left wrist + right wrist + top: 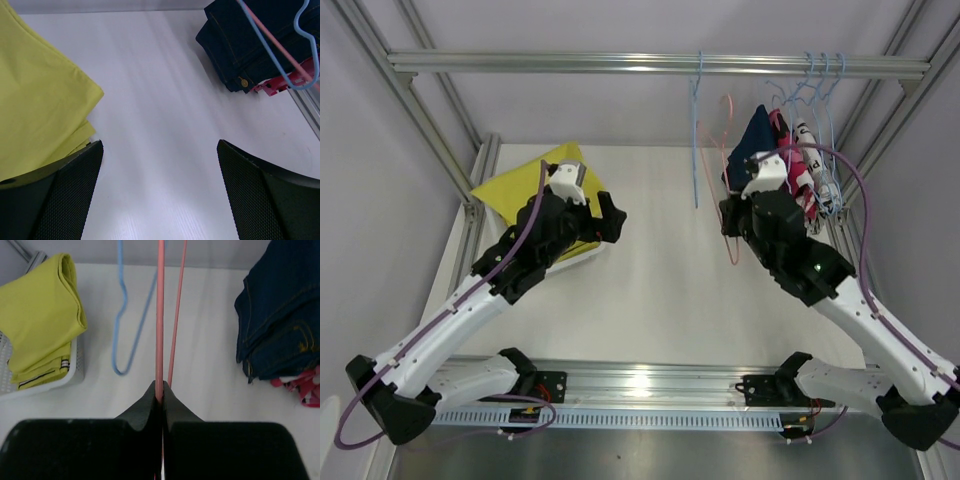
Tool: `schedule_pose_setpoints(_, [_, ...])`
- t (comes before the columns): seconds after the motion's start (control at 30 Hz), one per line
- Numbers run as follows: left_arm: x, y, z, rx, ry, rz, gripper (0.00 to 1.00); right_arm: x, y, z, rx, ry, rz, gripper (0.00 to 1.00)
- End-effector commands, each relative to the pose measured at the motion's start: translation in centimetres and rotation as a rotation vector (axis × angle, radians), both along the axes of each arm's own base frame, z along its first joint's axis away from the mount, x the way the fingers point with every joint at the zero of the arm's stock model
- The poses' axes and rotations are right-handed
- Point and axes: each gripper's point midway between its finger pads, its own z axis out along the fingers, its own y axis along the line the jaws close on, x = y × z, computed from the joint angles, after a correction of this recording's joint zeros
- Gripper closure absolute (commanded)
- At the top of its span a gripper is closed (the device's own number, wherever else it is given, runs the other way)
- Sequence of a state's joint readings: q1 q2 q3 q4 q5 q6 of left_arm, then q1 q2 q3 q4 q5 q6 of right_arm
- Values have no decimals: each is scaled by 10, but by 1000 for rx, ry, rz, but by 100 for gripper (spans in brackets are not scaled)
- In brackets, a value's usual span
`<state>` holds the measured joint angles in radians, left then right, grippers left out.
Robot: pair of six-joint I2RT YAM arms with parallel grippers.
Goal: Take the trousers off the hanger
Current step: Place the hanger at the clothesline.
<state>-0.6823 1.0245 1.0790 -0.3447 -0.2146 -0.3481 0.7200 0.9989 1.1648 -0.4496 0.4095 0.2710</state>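
right hand (161, 392) clamped on thin pink wire hanger (160, 315) | left hand (160, 147) spread open over white worktop (165, 90), beside folded plain yellow cloth trousers (40, 100)

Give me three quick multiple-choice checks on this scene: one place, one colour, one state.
1. Where do the yellow trousers lie?
A. in the white basket on the left
B. over the rail
C. spread flat at the far right
2. What colour is the hanger pinched by the right tool?
A. blue
B. white
C. pink
3. The left tool is
A. shut on cloth
B. open, holding nothing
C. shut on a wire
Answers: 1 A, the folded cloth sits in the basket; 2 C, a pink wire runs into the closed fingers; 3 B, only table shows between its fingers.
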Motion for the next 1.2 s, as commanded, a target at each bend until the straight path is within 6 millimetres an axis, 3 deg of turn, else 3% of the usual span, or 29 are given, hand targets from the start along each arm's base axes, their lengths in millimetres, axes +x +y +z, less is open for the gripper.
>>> schedule_pose_setpoints(0.0, [-5,12,34,-56,-119,21,1,20,-4,45,-68,-99,-70,100])
schedule_pose_setpoints(0.03, [-4,15,36,-44,-141,29,1,23,-5,65,-68,-132,-77,100])
schedule_pose_setpoints(0.1, [-3,20,38,-35,-151,49,1,35,0,67,-105,-127,-94,100])
schedule_pose_setpoints(0.27, [-2,15,35,-33,-136,23,1,45,2,106,-107,-189,-107,100])
schedule_pose_setpoints(0.37, [0,13,31,-38,-116,15,1,50,5,118,-122,-200,-111,100])
schedule_pose_setpoints(0.5, [5,16,28,-55,-90,20,1,70,6,109,-165,-172,-131,100])
schedule_pose_setpoints(0.7, [10,20,25,-62,-71,30,1,102,-10,94,-135,-129,-137,100])
schedule_pose_setpoints(0.83, [13,20,25,-86,-59,19,1,123,-4,66,-123,-61,-90,100])
schedule_pose_setpoints(0.97, [15,22,23,-109,-42,15,1,128,5,35,-137,-3,-59,100])
schedule_pose_setpoints(1.17, [19,24,20,-112,-31,20,1,120,21,9,-137,27,-8,100])
